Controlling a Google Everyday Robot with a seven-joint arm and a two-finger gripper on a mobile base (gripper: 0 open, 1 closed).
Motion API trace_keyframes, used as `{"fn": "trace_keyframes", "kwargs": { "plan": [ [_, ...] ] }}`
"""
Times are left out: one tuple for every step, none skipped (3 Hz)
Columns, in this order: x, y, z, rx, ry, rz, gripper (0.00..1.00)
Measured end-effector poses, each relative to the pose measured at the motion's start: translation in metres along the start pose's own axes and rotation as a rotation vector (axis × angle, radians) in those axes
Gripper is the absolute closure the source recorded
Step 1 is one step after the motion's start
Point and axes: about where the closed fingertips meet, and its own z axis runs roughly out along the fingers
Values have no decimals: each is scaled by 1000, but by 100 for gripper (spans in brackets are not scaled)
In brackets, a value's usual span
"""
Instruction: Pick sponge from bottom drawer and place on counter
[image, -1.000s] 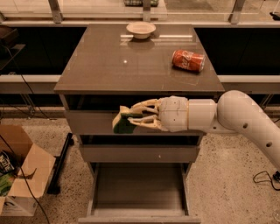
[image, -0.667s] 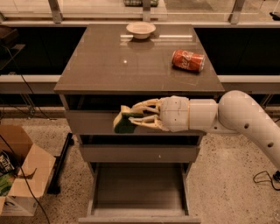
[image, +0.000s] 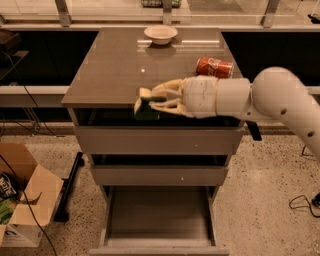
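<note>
My gripper (image: 150, 102) reaches in from the right on a white arm and is shut on the sponge (image: 145, 106), dark green with a pale yellowish layer. It holds the sponge in the air at the front edge of the counter (image: 120, 65), a little above the glossy grey-brown top. The bottom drawer (image: 159, 212) is pulled open below, and its flat grey floor is bare.
A red soda can (image: 214, 67) lies on its side on the counter's right part, just behind my arm. A pale bowl (image: 160, 34) stands at the counter's back edge. The two upper drawers are closed. A cardboard box (image: 20, 200) sits on the floor at left.
My gripper has lifted the sponge from in front of the top drawer up to a little above the counter's front edge.
</note>
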Motion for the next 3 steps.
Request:
{"fn": "trace_keyframes", "kwargs": {
  "plan": [
    [-2,-39,12,18,30,-67,100],
    [0,-90,28,39,53,-140,100],
    [9,-121,40,50,65,-165,100]
  ]
}}
